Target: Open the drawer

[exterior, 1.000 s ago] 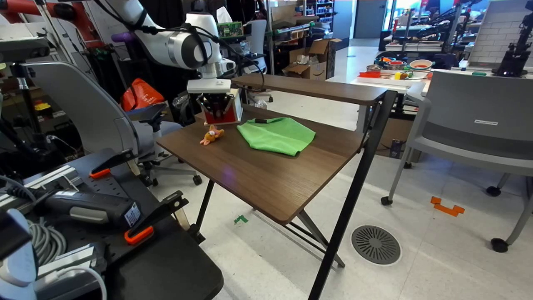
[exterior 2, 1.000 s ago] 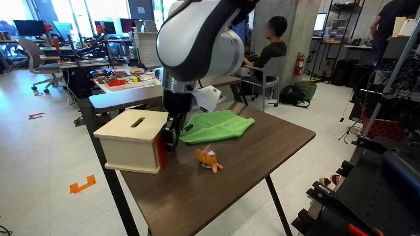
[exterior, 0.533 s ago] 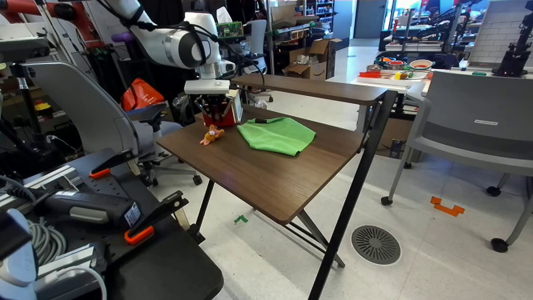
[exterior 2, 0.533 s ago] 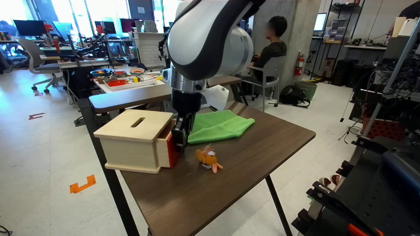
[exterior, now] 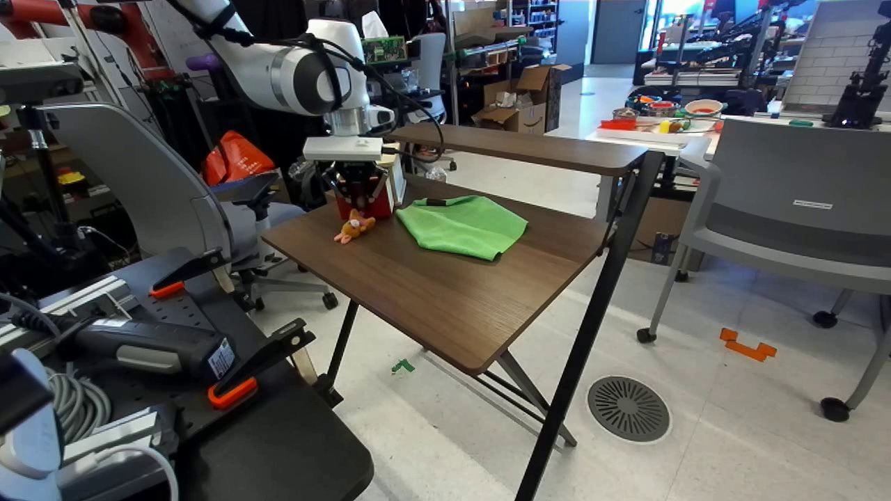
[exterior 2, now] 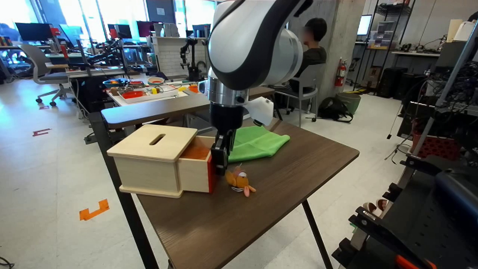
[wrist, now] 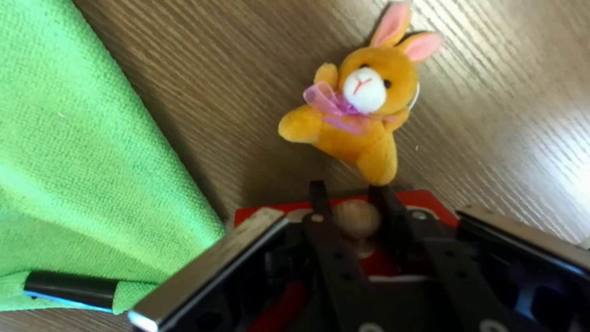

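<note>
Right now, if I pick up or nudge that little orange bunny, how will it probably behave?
The bunny looks like a stuffed plush toy, so it would probably squash rather than break. It is likely light for its size, given its fuzzy, padded look. With its legs splayed, it would more likely slide or flop than roll.

No wording can be read with certainty. In an exterior view, a white label (exterior: 221, 358) is borne by a dark device (exterior: 153, 350) and a printed mark (exterior: 534, 126) by a cardboard box (exterior: 516, 120), both too small to be made out.
</note>
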You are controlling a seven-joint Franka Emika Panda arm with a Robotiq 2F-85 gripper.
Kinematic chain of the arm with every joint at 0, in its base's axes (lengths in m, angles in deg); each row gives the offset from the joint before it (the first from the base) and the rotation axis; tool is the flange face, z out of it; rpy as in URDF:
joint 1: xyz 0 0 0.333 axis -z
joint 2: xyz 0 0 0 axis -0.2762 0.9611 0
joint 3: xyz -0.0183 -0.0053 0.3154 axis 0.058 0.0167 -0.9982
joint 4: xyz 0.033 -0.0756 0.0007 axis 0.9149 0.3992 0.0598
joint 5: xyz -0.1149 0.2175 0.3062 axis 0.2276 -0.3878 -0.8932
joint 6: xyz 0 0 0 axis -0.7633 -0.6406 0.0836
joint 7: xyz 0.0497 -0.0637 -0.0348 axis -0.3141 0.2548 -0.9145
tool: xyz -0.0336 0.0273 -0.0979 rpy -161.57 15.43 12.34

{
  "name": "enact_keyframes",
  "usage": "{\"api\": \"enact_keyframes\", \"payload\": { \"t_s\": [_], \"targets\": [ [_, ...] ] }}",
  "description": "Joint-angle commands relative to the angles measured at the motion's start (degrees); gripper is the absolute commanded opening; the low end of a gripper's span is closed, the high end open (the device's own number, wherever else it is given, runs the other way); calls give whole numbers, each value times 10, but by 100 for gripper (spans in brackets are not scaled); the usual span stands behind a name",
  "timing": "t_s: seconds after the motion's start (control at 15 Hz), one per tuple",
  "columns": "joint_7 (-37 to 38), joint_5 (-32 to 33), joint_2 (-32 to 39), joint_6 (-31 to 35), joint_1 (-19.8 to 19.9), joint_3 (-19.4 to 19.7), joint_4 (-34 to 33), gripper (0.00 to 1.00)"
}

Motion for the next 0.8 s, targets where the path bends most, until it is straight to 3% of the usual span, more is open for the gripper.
{"api": "enact_keyframes", "payload": {
  "t_s": [0.0, 0.07, 0.13, 0.27, 0.6, 0.73],
  "targets": [
    [16, 12, -29, -4, 9, 9, 30, 7],
    [16, 12, -31, -6, 9, 9, 33, 7],
    [15, 10, -31, -7, 11, 8, 34, 52],
    [18, 10, -32, -8, 12, 9, 35, 60],
    [22, 7, -33, -10, 20, 9, 36, 98],
    [25, 7, -42, -12, 20, 7, 41, 100]
  ]
}}
